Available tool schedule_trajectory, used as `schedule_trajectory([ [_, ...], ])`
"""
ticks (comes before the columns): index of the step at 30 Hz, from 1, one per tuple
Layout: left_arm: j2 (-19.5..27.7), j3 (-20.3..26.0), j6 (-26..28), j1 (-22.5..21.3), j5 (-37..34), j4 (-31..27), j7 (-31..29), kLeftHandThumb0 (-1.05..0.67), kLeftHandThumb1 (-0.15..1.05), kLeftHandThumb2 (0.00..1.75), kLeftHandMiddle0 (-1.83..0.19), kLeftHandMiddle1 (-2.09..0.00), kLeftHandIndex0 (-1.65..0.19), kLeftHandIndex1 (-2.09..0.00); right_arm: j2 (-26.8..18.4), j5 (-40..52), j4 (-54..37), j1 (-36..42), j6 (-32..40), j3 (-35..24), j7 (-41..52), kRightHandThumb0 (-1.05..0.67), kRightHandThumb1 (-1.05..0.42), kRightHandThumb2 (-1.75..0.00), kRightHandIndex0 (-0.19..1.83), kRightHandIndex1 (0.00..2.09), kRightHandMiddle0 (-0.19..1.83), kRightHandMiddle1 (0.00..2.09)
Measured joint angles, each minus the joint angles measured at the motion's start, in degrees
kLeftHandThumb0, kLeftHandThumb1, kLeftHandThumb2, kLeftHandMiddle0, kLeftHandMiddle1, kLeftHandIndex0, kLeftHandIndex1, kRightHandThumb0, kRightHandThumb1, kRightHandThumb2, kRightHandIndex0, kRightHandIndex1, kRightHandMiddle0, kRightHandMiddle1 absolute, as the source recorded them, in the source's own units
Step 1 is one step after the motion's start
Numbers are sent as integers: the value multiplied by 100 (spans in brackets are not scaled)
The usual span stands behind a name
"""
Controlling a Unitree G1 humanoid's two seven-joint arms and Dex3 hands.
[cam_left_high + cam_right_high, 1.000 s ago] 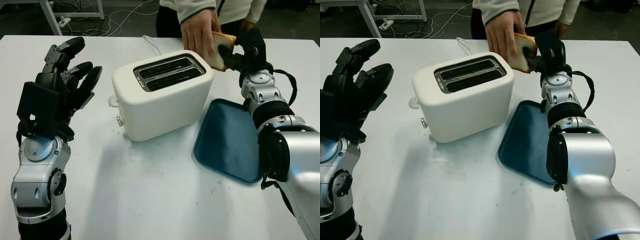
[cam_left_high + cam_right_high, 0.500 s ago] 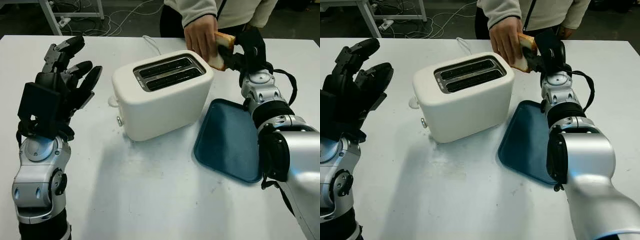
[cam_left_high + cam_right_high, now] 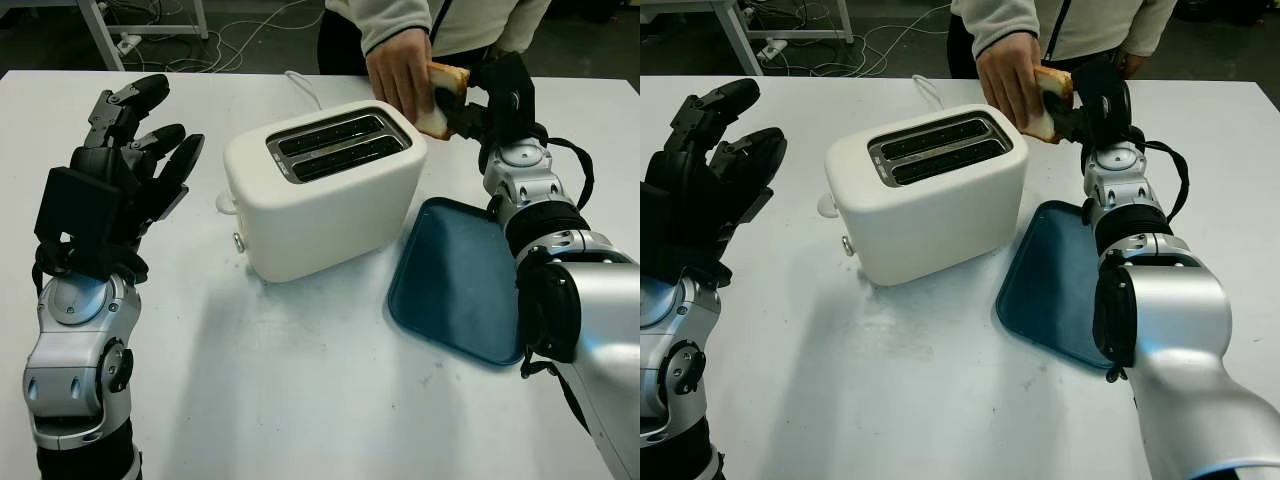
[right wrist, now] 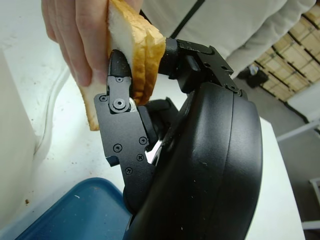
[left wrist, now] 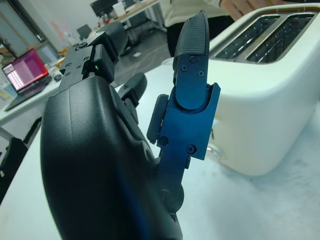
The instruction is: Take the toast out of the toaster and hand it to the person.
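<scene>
Little has changed over the last second: the person's hand [image 3: 400, 70] has shifted slightly toward the robot with its grip on the toast [image 3: 441, 98], while both robot arms stay where they were. From the head camera, the toast sits beyond the far right corner of the white toaster [image 3: 322, 188], whose two slots are empty, pinched between the person's fingers on one side and the right hand [image 3: 490, 95] on the other; a blue tray [image 3: 455, 280] lies on the white table [image 3: 300, 380] just right of the toaster. The left hand [image 3: 130, 165] hangs open, holding nothing, above the table well to the left of the toaster. The left wrist view looks past that hand's black shell and one raised finger [image 5: 192, 75] to the toaster's side, touching nothing. In the right wrist view, the robot's fingers [image 4: 120, 92] clasp the slice at its crust edge while the person's fingers wrap its upper part. The handover looks nearly done, and doing it well probably means keeping the arm steady and loosening the fingers only once the person bears the slice, so it neither tears nor drops toward the tray.
</scene>
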Motion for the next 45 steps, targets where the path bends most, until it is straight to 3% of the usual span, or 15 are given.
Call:
schedule_trajectory([
  [2,-2,0,1,0,-1,0,-1,-61,92,21,0,-88,-5,-68,-73,1,-65,0,-53,46,393,-84,-92,-38,31,41,39,16],
  [6,-12,10,1,0,-18,0,-5,-62,92,20,0,-86,-5,-68,-253,-1,-185,1,-144,148,1035,-91,-92,-43,2,9,10,1],
  [12,-8,4,35,-1,-12,0,-7,-62,92,19,0,-87,-6,-67,-402,-212,-484,105,-248,398,753,-101,-92,-34,4,6,9,2],
  [16,-19,23,35,0,-20,-2,-7,-59,92,21,0,-87,-6,-67,-407,-248,-950,445,-326,471,512,-94,-92,-33,12,8,10,1],
  [17,-31,38,37,3,-22,-7,-5,-57,92,22,0,-87,-5,-67,-401,-240,-1167,597,-323,472,444,-90,-92,-34,30,40,9,1],
  [18,-44,70,37,19,-29,-13,-5,-55,92,24,0,-87,-5,-67,-378,-222,-1430,773,-320,447,355,-81,-92,-36,24,112,6,0],
  [19,-71,134,35,51,-82,-19,-7,-54,92,23,0,-86,-5,-67,-325,-131,-1720,973,-311,373,310,-75,-92,-39,12,115,3,0],
  [20,-123,211,34,93,-176,-26,-9,-55,92,22,0,-85,-5,-66,-267,-4,-2099,1226,-288,296,285,-73,-92,-42,6,99,2,0],
  [21,-164,269,37,156,-240,-51,-6,-58,92,19,0,-82,-4,-66,-202,67,-2512,1505,-238,245,283,-67,-92,-49,3,53,3,1],
  [22,-218,316,63,231,-272,-107,-1,-59,92,18,0,-81,-4,-65,-148,148,-2958,1810,-151,233,293,-65,-92,-51,1,33,3,1],
  [25,-250,325,98,544,-238,-358,84,-62,92,23,-4,-83,-10,-63,-4,247,-4293,2747,184,236,340,-54,-92,-62,5,13,14,5],
  [31,-534,67,17,1255,-122,-648,277,-59,92,25,-11,-73,-19,-46,396,664,-6986,4546,1270,263,411,-60,-92,-58,8,8,13,2],
  [36,-833,-605,-374,2386,237,-1097,431,-61,92,29,-7,-68,-18,-38,836,1116,-9166,6429,1792,392,521,-69,-92,-59,17,10,20,4],
  [40,-871,-881,-685,2847,314,-1131,416,-63,92,32,-4,-68,-17,-36,897,895,-9810,7268,1787,605,520,-68,-92,-65,16,9,20,3],
  [45,-872,-1013,-752,2998,415,-1132,418,-65,92,32,-1,-68,-16,-33,1367,1006,-10348,8021,1789,945,439,-63,-92,-64,17,9,19,2],
])
